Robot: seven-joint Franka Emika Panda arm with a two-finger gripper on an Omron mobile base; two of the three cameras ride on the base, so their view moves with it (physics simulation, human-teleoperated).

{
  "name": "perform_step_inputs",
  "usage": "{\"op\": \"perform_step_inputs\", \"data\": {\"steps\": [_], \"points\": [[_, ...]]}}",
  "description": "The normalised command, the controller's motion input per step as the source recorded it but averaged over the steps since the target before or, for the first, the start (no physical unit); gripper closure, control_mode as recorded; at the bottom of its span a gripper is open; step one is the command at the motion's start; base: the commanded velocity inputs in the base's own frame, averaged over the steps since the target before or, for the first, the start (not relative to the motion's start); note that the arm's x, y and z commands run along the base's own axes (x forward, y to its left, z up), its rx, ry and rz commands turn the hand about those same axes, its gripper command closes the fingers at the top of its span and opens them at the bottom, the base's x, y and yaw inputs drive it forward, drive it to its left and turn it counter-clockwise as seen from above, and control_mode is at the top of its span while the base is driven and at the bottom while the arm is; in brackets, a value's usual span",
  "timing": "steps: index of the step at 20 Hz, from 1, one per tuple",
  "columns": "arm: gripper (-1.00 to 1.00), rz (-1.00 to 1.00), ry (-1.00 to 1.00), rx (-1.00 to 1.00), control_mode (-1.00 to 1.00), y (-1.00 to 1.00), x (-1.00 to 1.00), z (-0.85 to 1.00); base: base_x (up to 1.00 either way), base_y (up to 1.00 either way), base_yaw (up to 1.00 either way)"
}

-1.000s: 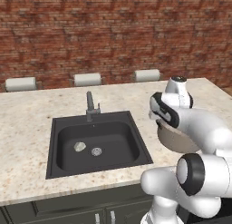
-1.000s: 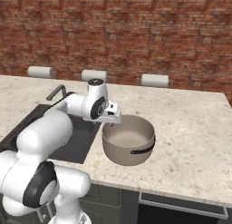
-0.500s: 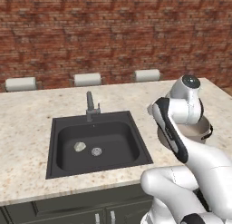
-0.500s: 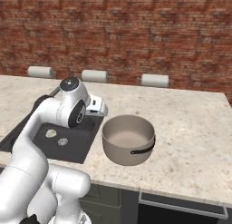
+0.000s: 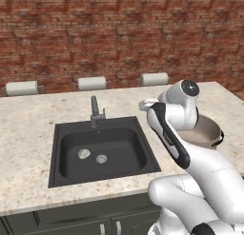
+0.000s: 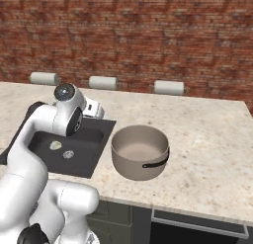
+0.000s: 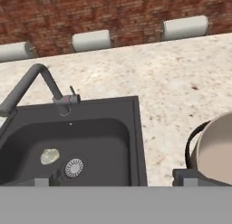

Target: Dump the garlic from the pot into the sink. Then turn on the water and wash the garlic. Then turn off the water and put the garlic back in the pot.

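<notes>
Your white arm (image 5: 190,158) rose from the base, bent at a high elbow and reached forward with its dark-jointed wrist turned toward the far wall. In the hand view your gripper (image 7: 115,178) stood with its jaws spread wide, the two dark fingertips (image 7: 41,181) set far apart at the bottom of the view, and nothing was between them. In the right base view the hand (image 6: 91,108) pointed out level from the wrist.
</notes>
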Motion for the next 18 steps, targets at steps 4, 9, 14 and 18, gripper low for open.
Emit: {"op": "perform_step_inputs", "data": {"steps": [4, 9, 14, 18], "points": [[-1.0, 0.0, 0.03, 0.18, -1.0, 0.46, 0.56, 0.01, 0.0, 0.0, 0.0], [-1.0, 0.01, 0.04, 0.12, -1.0, 0.48, 0.46, -0.06, 0.0, 0.0, 0.0], [-1.0, 0.01, 0.02, 0.02, -1.0, 0.35, 0.44, -0.35, 0.0, 0.0, 0.0], [-1.0, 0.03, 0.0, 0.0, -1.0, 0.16, 0.5, -0.48, 0.0, 0.0, 0.0]]}}
